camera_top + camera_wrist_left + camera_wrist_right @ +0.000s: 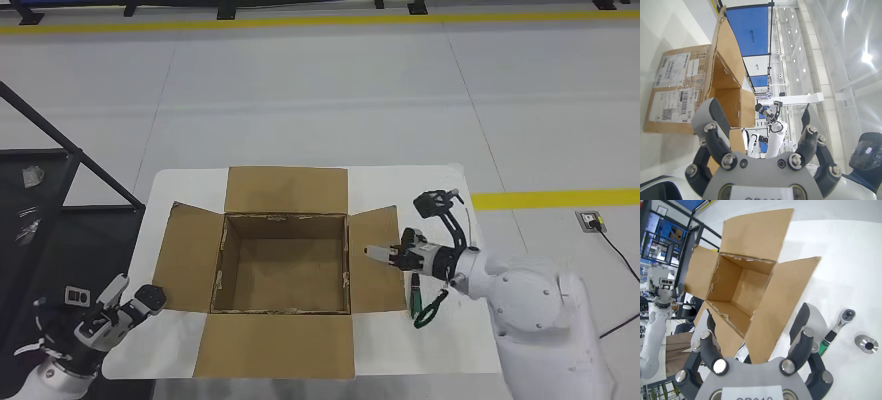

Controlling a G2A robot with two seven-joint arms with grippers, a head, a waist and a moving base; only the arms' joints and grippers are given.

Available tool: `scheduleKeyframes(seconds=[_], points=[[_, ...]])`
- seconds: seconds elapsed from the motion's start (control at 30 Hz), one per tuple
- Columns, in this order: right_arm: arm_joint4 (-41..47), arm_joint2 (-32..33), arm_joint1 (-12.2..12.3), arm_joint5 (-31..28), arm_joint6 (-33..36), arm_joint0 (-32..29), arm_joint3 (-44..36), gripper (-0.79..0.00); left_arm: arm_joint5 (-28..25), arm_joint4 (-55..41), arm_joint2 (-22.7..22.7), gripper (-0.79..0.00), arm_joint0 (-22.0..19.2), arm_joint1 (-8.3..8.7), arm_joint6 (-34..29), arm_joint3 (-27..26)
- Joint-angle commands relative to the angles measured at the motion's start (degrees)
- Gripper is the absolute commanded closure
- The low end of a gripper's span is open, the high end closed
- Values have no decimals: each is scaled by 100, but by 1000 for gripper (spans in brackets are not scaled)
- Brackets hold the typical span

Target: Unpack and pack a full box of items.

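An open cardboard box (285, 188) stands in the middle of the white table (185, 180) with all flaps spread; its inside looks bare. My right gripper (376, 252) hovers open over the box's right flap (783, 294). In the right wrist view the flap's end lies between the wide-spread fingers (806, 321). A green-handled ratchet wrench (419, 300) lies on the table beside that arm, next to a small metal cylinder (866, 344). My left gripper (761, 113) is open and holds nothing, low off the table's front-left corner (135, 292), facing the box's labelled side (677, 91).
A black metal rack (40, 200) stands left of the table. The table's front edge runs just below the box's near flap (275, 345). Bare table surface lies right of the wrench, and floor with yellow lines (555, 198) lies beyond.
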Motion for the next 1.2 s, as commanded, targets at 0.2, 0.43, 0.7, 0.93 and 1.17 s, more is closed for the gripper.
scheduleKeyframes(seconds=[0.2, 0.43, 0.7, 0.93, 1.17], points=[[33, -417, 34, 309, 258, 366, 455, -785, 71, 177, 186, -785, -149, 13, 117, 190], [71, -572, 63, 573, 358, 840, 1585, -785, 183, 316, 328, -785, -325, 29, 209, 431], [380, -793, 65, 431, 149, 1146, 2686, -785, 361, 588, 573, -785, -564, 53, 262, 648], [552, -901, 85, 265, 43, 1342, 3142, -785, 386, 624, 679, -785, -639, 64, 278, 719], [-416, -909, 208, 784, 98, 1345, 2880, -785, 358, 544, 624, -785, -597, 80, 272, 709]])
